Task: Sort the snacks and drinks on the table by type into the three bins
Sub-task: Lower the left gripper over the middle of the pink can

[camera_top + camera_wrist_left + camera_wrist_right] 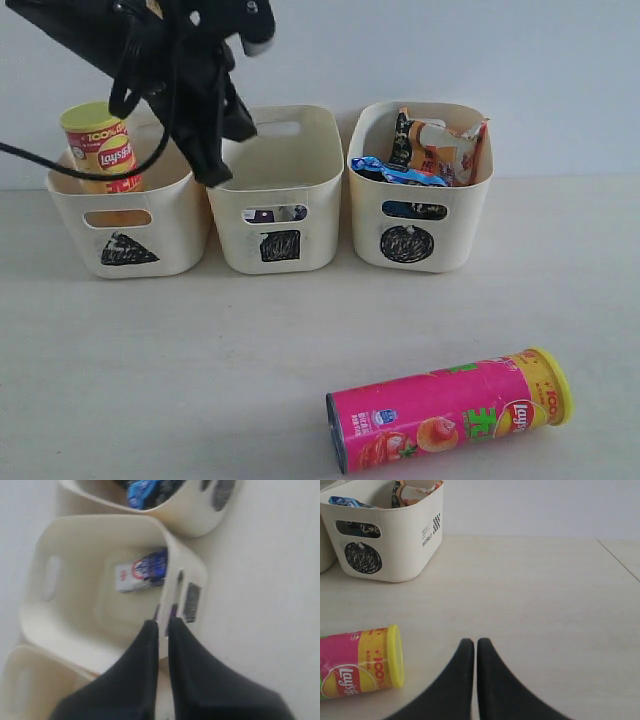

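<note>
Sorting leaves only the pink tube [450, 410] lying on the tabletop [150, 370] near the closed, empty right gripper [475, 647], while the left gripper [161, 627], also closed, hangs over the square-marked bin [320, 200].

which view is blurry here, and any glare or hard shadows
Left wrist view: blurred throughout, the carton in the middle bin smeared. Exterior view: sharp, even light, no hard shadow around the pink tube. Right wrist view: sharp, no glare, the right gripper a featureless black.
</note>
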### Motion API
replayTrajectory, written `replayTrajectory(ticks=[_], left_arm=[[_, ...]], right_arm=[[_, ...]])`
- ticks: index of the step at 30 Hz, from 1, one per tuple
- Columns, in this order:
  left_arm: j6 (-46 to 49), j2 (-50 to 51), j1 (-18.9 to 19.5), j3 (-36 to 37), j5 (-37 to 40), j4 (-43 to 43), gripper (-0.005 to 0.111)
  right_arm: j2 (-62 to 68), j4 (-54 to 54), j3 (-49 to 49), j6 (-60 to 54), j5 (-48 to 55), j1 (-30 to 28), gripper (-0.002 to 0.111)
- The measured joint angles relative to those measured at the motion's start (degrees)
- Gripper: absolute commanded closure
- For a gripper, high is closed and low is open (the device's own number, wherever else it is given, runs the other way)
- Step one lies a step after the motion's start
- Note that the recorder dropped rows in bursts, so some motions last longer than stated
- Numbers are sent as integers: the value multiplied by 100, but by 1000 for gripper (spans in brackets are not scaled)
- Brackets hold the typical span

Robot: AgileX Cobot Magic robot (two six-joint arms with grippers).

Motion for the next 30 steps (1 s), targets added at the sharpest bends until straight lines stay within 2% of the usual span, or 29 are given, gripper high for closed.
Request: replayTrajectory(ticks=[3,5,6,7,8,9,10,13,15,22,30], left_arm=[[1006,0,-237,261,194,-1261,102],[1358,0,-488,320,311,-1639,101],[1402,0,-623,333,373,-1707,94],[1402,0,-813,333,433,-1753,83],[1402,0,-979,333,495,-1775,66],[1402,26,-1154,333,545,-1786,55],[1402,78,-1235,333,567,-1786,39],[1364,282,-1473,333,656,-1786,7],[1260,464,-1612,333,656,-1786,-3],[395,1165,-2075,333,207,-1774,-3],[-258,1705,-2177,190,242,-1774,-3]], right_arm=[[0,0,0,0,0,0,108],[0,0,0,0,0,0,108],[0,0,0,0,0,0,108],[0,0,0,0,0,0,108],[0,0,0,0,0,0,108],[0,0,0,0,0,0,108],[0,0,0,0,0,0,108],[0,0,0,0,0,0,108],[0,0,0,0,0,0,108],[0,0,0,0,0,0,108],[0,0,0,0,0,0,108]])
